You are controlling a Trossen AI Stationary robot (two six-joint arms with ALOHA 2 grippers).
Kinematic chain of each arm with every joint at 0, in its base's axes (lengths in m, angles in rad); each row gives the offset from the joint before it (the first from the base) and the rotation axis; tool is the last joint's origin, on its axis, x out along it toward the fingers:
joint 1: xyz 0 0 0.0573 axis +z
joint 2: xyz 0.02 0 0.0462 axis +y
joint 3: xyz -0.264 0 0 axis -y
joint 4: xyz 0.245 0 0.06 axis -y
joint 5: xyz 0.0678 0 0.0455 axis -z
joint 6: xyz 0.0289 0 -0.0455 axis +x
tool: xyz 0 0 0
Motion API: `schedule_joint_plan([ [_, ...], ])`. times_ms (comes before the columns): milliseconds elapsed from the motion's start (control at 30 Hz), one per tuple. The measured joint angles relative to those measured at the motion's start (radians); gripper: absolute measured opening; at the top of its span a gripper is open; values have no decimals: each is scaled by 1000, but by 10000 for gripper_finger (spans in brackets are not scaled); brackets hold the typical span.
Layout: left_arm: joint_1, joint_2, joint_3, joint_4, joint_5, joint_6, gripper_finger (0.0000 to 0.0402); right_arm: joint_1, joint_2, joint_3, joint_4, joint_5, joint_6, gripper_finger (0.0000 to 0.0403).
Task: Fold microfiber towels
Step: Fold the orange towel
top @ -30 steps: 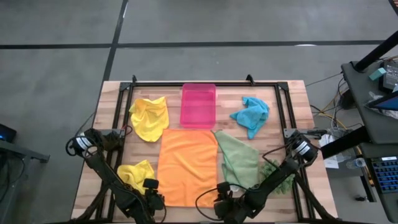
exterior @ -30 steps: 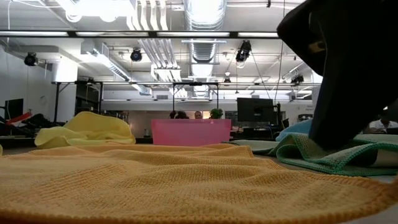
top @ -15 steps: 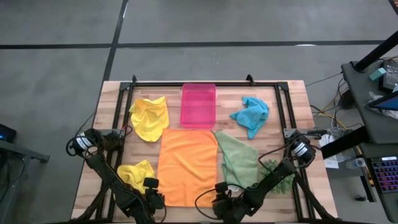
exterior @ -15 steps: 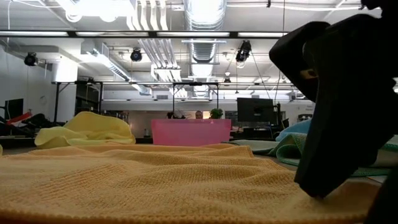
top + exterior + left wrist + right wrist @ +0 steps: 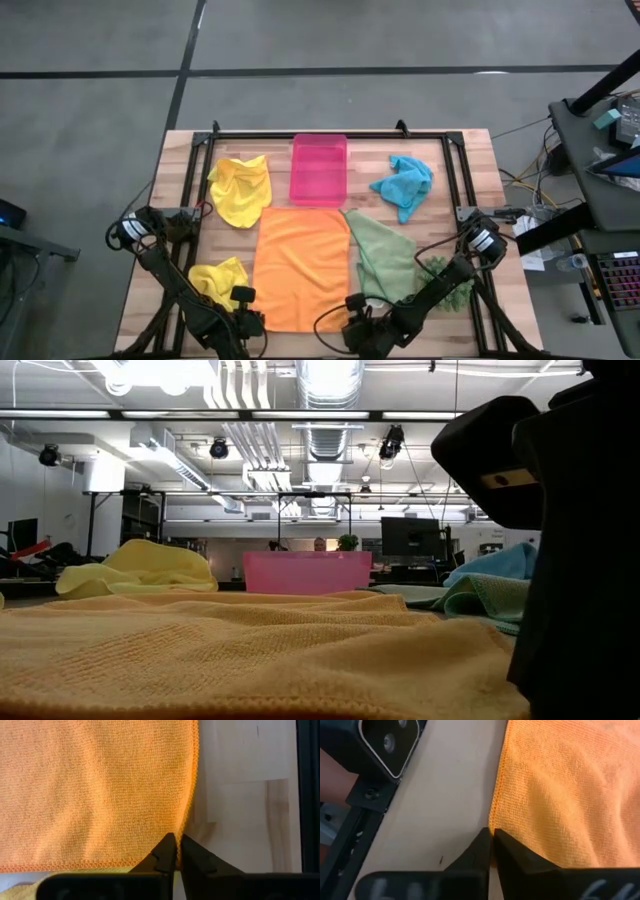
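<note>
Now both grippers are down at the near edge of the table (image 5: 470, 150), one on each near corner of the orange towel (image 5: 302, 265), which lies spread flat at the middle of the table just in front of the pink tray (image 5: 319, 168). In its wrist view the left gripper (image 5: 176, 851) has its fingers pinched together on the hem at the near-left corner; the right gripper (image 5: 491, 845) is likewise closed on the hem at the near-right corner.

Step in hand, as I read it: first fold of the orange towel, corners just taken.

Next move, my judgement: lift both corners together and carry them toward the far edge, keeping the arms level so the cloth folds square and does not drag onto the light green towel (image 5: 385, 255) touching its right side.

Other towels unfolded: one yellow towel (image 5: 241, 188) bunched at far left, a second yellow one (image 5: 218, 279) at near left, the turquoise towel (image 5: 403, 183) crumpled at far right.

Versus a second ago: both sets of fingers stood apart, and have since closed. The right gripper has come down onto the orange corner, filling the right of the low view. No towel has moved.
</note>
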Motion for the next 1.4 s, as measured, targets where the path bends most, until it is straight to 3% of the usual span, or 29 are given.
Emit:
schedule_joint_plan([
  [800,2,-120,7,-8,5,-2,6,0,-87,-1,-132,55,4,9],
  [967,3,-143,30,1,57,-4,6,6,-158,-1,-185,43,14,9],
  [1133,3,-150,67,1,140,-27,6,15,-224,-1,-190,-37,14,8],
  [1400,11,-171,96,-77,130,-66,6,2,-267,0,-210,-21,12,8],
])
